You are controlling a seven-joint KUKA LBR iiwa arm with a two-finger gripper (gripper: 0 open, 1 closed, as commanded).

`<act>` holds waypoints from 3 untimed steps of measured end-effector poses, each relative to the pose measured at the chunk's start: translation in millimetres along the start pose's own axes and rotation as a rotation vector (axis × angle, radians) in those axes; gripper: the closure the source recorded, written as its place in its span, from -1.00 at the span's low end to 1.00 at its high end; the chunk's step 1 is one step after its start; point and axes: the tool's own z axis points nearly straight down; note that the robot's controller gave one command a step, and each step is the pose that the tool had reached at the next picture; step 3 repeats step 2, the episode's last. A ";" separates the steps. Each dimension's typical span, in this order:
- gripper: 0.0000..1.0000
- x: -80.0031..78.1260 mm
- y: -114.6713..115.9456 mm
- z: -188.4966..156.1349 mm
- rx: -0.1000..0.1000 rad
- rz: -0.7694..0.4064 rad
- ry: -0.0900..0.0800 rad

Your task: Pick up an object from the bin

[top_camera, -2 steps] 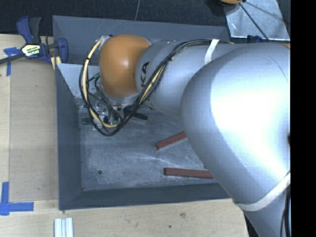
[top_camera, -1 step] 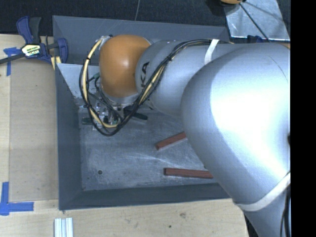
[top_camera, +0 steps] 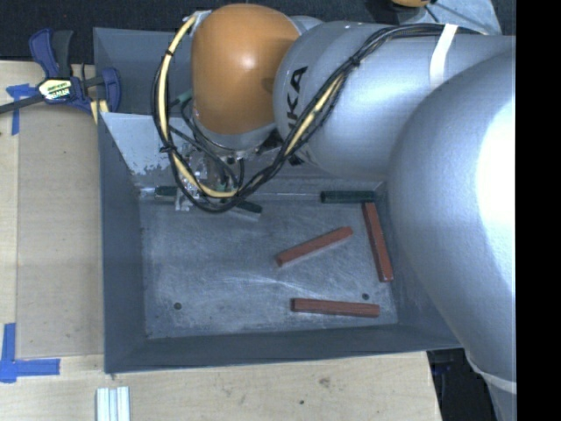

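Camera view, your stock check. Bin (top_camera: pixel 123 261): 3 red-brown items flat on floor, centre-right: slanted stick (top_camera: pixel 314 246), right stick (top_camera: pixel 379 241), front stick (top_camera: pixel 335 307); dark stick (top_camera: pixel 348 197) by back wall. Gripper (top_camera: pixel 203 191): back-left, well apart from all; open/closed, can't tell. Est.: pick not yet done.

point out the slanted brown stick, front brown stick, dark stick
slanted brown stick (top_camera: pixel 314 246), camera view, its middle
front brown stick (top_camera: pixel 335 307), camera view, its middle
dark stick (top_camera: pixel 348 197), camera view, its middle
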 end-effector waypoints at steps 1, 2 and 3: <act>1.00 0.0 -0.1 0.1 0.000 0.000 0.000; 1.00 2.2 -3.3 -10.5 0.002 -0.047 0.003; 1.00 2.2 -3.3 -10.5 0.002 -0.047 0.003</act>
